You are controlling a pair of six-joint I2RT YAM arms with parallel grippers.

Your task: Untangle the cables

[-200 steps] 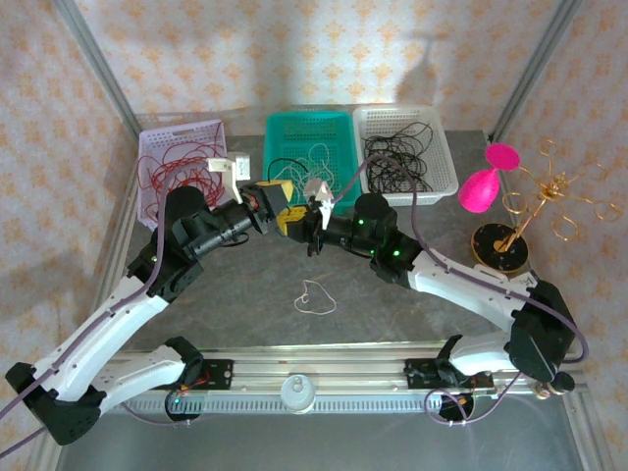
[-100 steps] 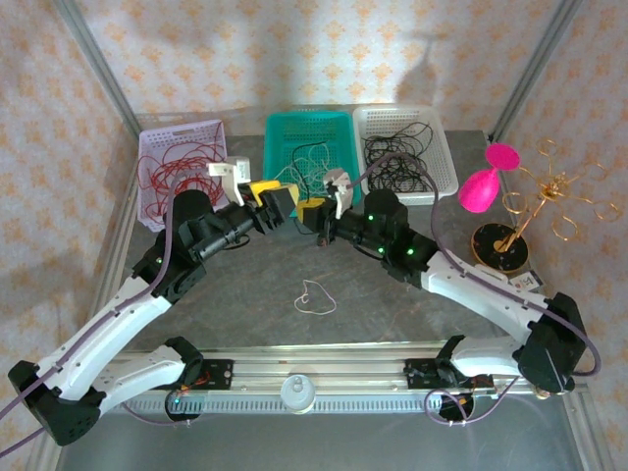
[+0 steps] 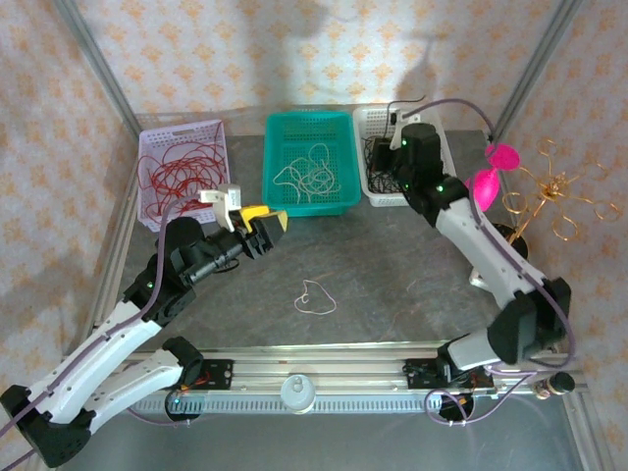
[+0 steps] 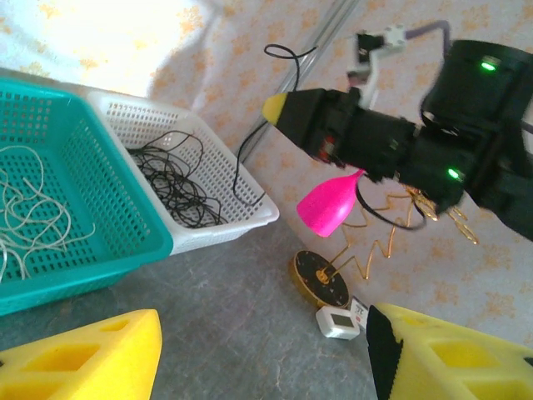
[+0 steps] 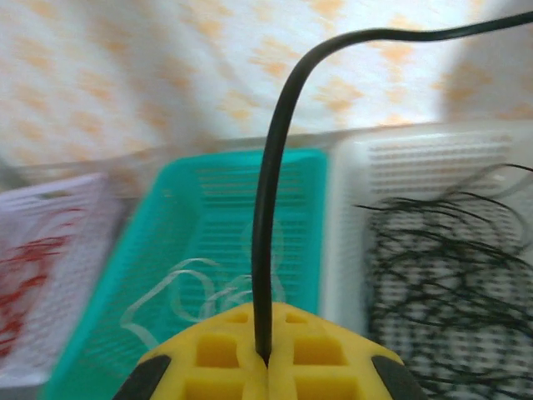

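Note:
One black cable is pinched between the shut yellow fingers of my right gripper. That gripper is held above the white basket, which has several black cables in it. In the left wrist view the black cable hangs from the right gripper down toward the basket. My left gripper hovers over the table in front of the teal basket, open, its yellow fingers far apart with nothing between them. A white cable lies curled on the table.
A purple basket at the back left holds red cables; the teal basket holds white ones. A pink balloon shape and a gold wire stand sit at the right. A small white device lies by the stand's base.
The right gripper has swung from the table's centre to the back right, over the white basket, carrying the black cable. The left gripper has drawn back toward the left and lower.

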